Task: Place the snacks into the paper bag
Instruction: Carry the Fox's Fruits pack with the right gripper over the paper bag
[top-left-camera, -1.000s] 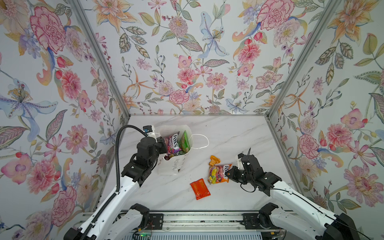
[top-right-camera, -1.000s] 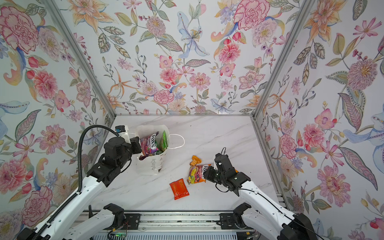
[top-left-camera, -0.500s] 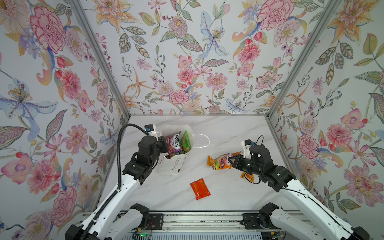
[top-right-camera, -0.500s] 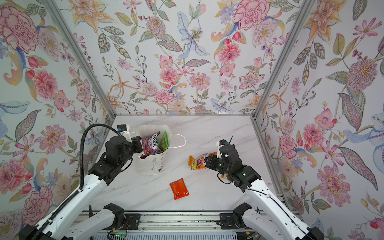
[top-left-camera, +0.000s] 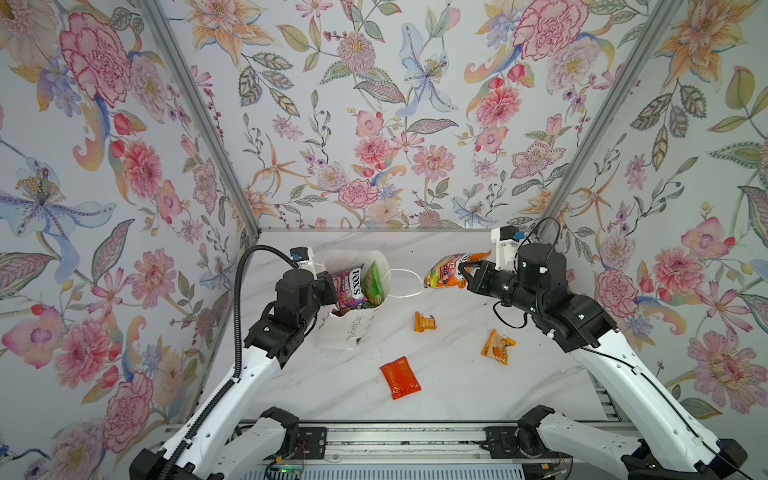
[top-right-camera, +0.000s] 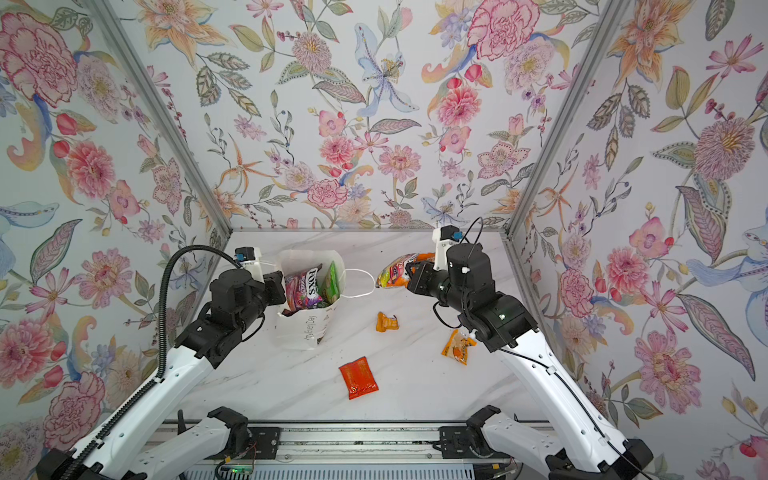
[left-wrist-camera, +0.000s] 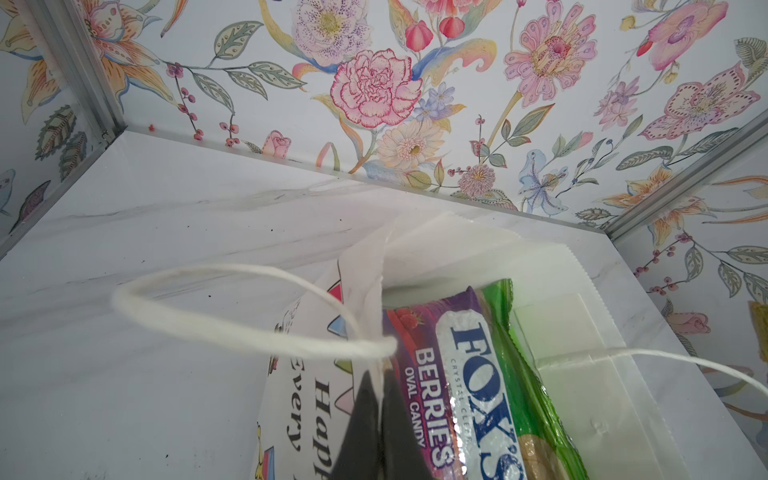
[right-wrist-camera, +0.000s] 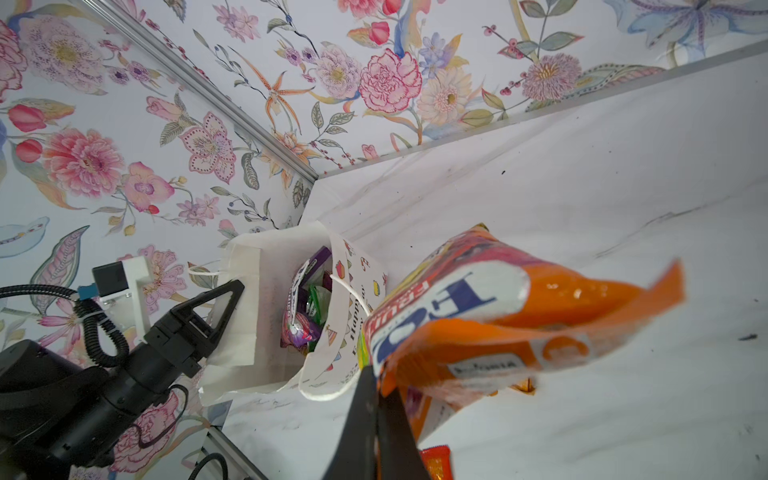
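Right wrist: orange candy bag (right-wrist-camera: 498, 316) pinched in right tool (right-wrist-camera: 376, 399).

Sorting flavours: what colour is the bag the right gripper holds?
Orange candy bag; clearest in the right wrist view.

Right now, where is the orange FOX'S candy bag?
In both top views the orange FOX'S candy bag hangs above the table in the shut right pincer, right of centre, just beyond the paper bag and its string handle.
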